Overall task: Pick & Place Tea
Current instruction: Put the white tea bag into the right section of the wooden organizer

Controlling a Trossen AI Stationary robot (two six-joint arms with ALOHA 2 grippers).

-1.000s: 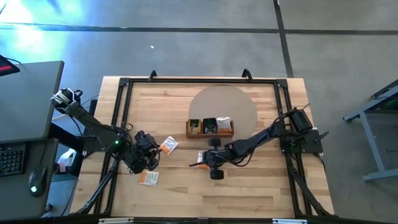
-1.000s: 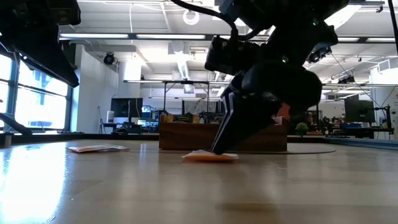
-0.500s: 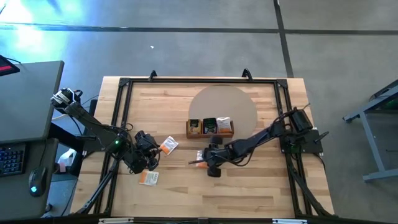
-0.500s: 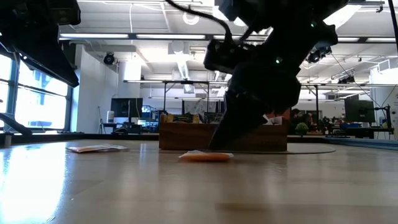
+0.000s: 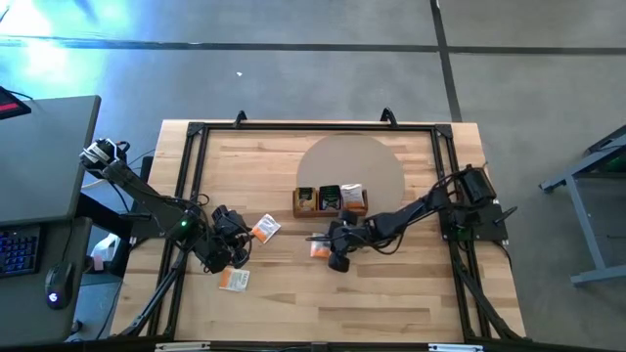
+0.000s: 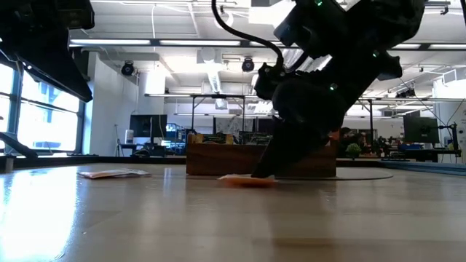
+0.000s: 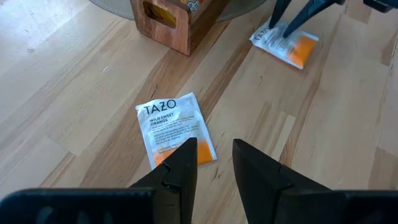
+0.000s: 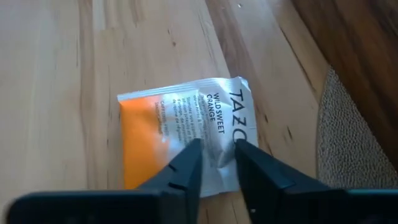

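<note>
The right gripper has shifted toward the wooden tray since the earlier frame; its narrowly parted fingers straddle a white-and-orange tea packet lying flat at the tray's 6 o'clock. The left gripper hovers slightly open, holding nothing, over a second packet at the tray's 8 o'clock.

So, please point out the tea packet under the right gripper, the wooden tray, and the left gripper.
tea packet (image 8: 180,134): right wrist view, its printed face.
wooden tray (image 5: 331,211): high view, its front wall.
left gripper (image 7: 214,155): left wrist view, between its fingertips.
</note>
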